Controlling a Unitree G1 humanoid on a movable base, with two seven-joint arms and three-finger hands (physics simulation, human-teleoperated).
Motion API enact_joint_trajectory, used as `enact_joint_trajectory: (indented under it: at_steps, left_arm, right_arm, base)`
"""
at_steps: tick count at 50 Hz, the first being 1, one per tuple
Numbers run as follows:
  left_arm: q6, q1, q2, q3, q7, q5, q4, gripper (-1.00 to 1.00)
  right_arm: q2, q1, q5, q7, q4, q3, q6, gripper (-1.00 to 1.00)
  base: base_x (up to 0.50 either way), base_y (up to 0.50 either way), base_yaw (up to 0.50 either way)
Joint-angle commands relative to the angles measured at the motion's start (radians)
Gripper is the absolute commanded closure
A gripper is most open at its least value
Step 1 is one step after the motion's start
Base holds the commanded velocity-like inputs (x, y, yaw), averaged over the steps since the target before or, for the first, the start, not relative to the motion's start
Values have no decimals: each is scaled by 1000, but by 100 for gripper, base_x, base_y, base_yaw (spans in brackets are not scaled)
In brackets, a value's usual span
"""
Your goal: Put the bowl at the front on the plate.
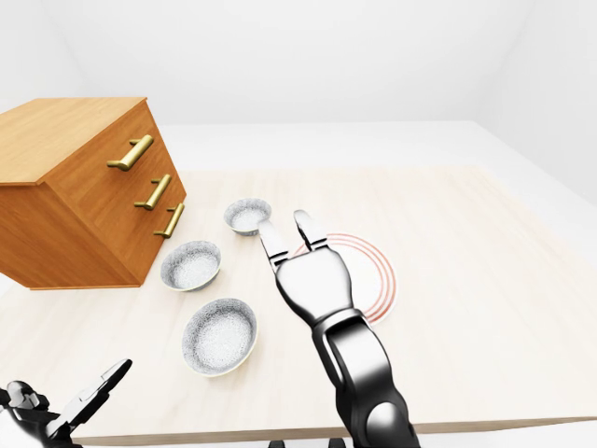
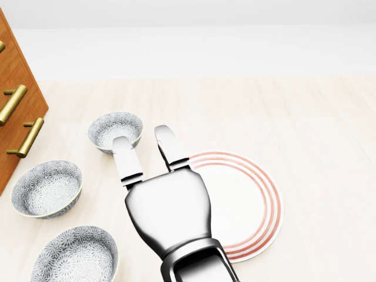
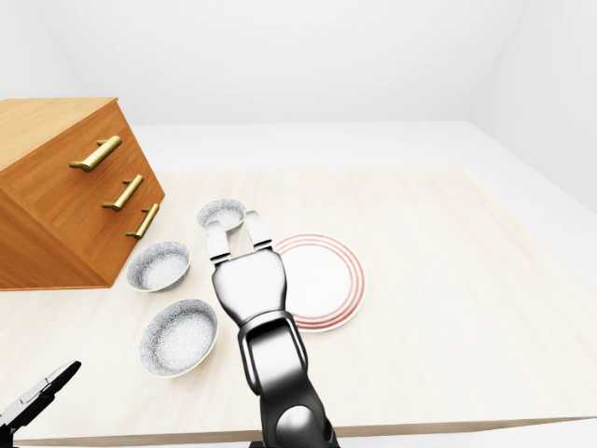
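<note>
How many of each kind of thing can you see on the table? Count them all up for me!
Bowls: 3
Plates: 1
Wooden drawer chests: 1
Total: 5

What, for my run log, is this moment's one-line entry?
right robot hand open, fingertip over head view's top bowl | plate holds no bowl | left robot hand low, open
</note>
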Motion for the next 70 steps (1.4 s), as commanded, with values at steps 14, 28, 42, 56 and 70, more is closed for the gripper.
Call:
enact_joint_trajectory:
  at_steps: [14, 28, 42, 56, 70]
  left_arm:
    - [13, 2, 3, 0, 5, -4, -8, -100]
    - [12, -1, -1, 8, -3, -3, -9, -100]
    - [4, 6, -1, 3, -3, -7, -12, -100]
    - [-31, -3, 2, -8, 2, 3, 24, -100]
    - [-22, 2, 0, -6, 1, 3, 10, -100]
  right_arm:
    - [35, -5, 67, 0, 85, 115, 0, -100]
    - [6, 60, 80, 0, 31, 275, 0, -100]
    - [-57, 136, 60, 0, -59, 435, 0, -100]
    - [-169, 215, 115, 0, -24, 475, 0, -100]
    - [-142, 198, 93, 0, -18, 450, 0, -100]
  base:
    - [0, 0, 0]
    - [0, 0, 0]
    - [0, 0, 0]
    - [0, 0, 0]
    - [0, 0, 0]
